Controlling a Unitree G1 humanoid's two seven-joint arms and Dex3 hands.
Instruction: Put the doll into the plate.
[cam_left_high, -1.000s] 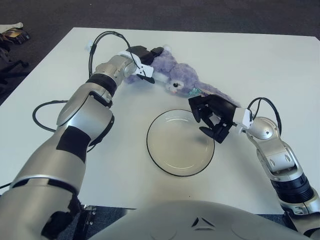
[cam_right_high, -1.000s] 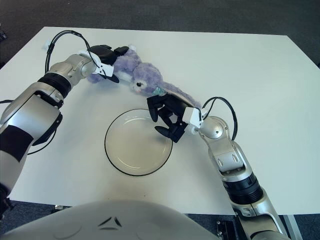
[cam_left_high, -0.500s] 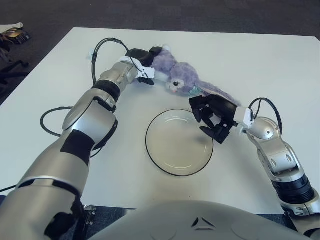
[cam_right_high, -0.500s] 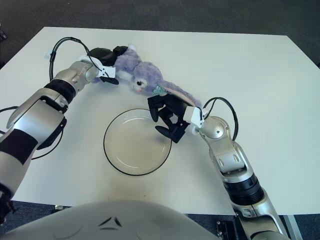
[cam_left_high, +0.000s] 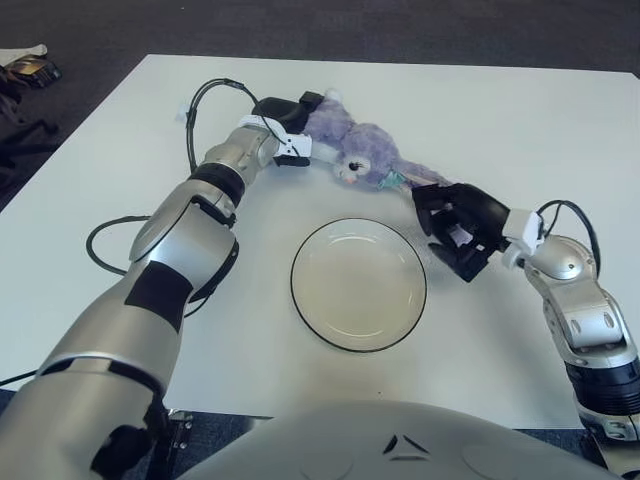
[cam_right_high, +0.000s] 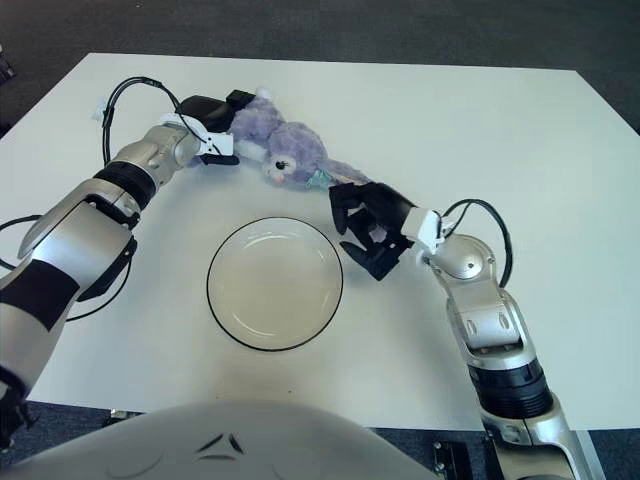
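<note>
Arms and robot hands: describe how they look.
Both arms are silver-grey metal shells with black joint bands. Each robot hand, left and right, has black fingers on a white wrist piece. Black cables loop from each wrist; another trails beside the left forearm.

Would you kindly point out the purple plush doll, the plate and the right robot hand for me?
purple plush doll (cam_left_high: 362, 152): left eye view, on its head.
plate (cam_left_high: 298, 310): left eye view, on its dark rim, lower left.
right robot hand (cam_right_high: 378, 228): right eye view, amid its black fingers.
</note>
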